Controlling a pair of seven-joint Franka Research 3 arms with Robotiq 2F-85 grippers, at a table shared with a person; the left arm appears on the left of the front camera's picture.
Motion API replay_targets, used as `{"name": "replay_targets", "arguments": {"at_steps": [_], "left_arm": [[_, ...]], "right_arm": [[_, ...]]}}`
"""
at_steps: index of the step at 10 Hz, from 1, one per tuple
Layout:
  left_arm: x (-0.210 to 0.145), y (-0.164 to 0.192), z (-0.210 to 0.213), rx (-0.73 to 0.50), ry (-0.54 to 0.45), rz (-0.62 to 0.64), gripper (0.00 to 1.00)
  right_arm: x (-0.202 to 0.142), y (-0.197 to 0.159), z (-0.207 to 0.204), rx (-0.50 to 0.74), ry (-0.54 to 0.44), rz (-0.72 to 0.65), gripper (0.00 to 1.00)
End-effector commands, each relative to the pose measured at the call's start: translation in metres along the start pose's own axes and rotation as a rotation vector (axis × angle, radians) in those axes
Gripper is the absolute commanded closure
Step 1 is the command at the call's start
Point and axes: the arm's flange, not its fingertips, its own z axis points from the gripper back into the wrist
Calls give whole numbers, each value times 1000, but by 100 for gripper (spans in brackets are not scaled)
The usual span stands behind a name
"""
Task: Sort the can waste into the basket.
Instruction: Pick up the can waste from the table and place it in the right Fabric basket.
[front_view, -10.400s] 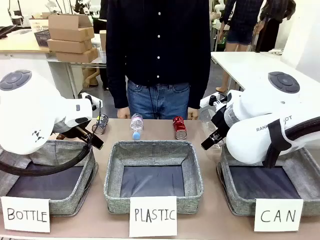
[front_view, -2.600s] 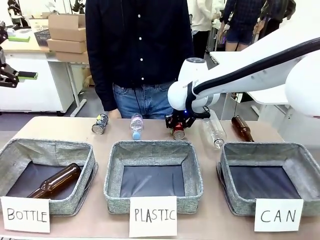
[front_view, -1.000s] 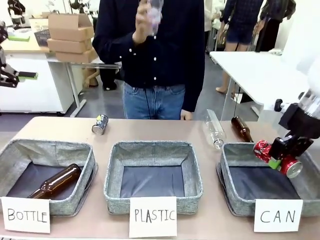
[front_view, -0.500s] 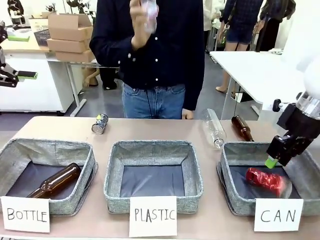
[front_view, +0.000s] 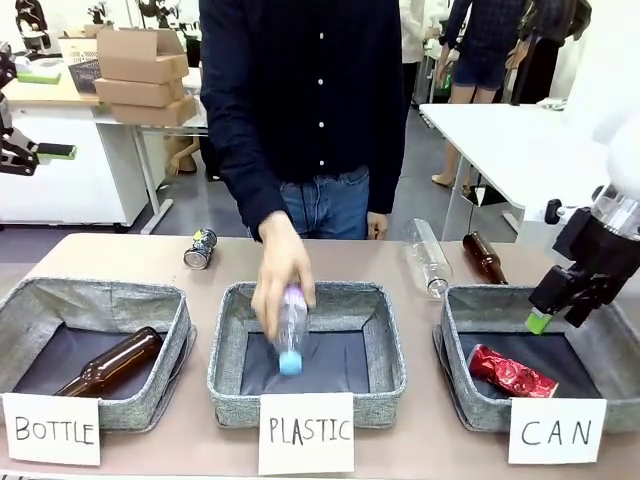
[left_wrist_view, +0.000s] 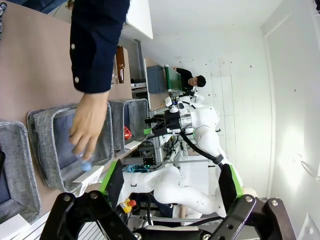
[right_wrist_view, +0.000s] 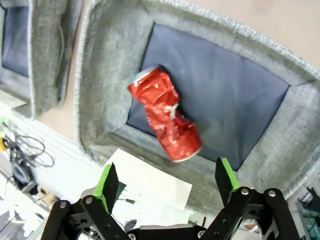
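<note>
In the front view, the right gripper is hanging with fingers spread and empty over the middle of the grey woven-fabric basket carded "CAN". The crumpled shiny red can is lying on the basket's dark lining, and the dented silver can is lying near the table's far left edge, unsorted. In the left wrist view, the left gripper is standing wide open, holding nothing, raised well clear of the table, probably to leave working room. In the right wrist view, the green pads are framing the creased red can without touching it, the can resting against the soft card-side wall.
</note>
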Motion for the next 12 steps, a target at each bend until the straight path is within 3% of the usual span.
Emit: {"name": "replay_targets", "arguments": {"at_steps": [1,2,4,5,7,9,10,12], "left_arm": [[1,-1,-1,-25,-5,-20,0],[1,-1,-1,-25,-5,-20,0],[1,-1,-1,-25,-5,-20,0],[1,-1,-1,-25,-5,-20,0],[1,-1,-1,-25,-5,-20,0],[1,-1,-1,-25,-5,-20,0],[1,-1,-1,-25,-5,-20,0],[1,-1,-1,-25,-5,-20,0]], "right_arm": [[-18,7,-19,49,-48,-24,0],[-17,7,-13,135,-105,-22,0],[-23,7,28,884,-399,-92,0],[-27,-1,42,1192,-439,-97,0],[-28,-25,52,1619,-461,-154,0],[-31,-45,50,1873,-494,-255,0],[-39,-16,61,996,-333,-121,0],[-39,-16,61,996,-333,-121,0]]}}
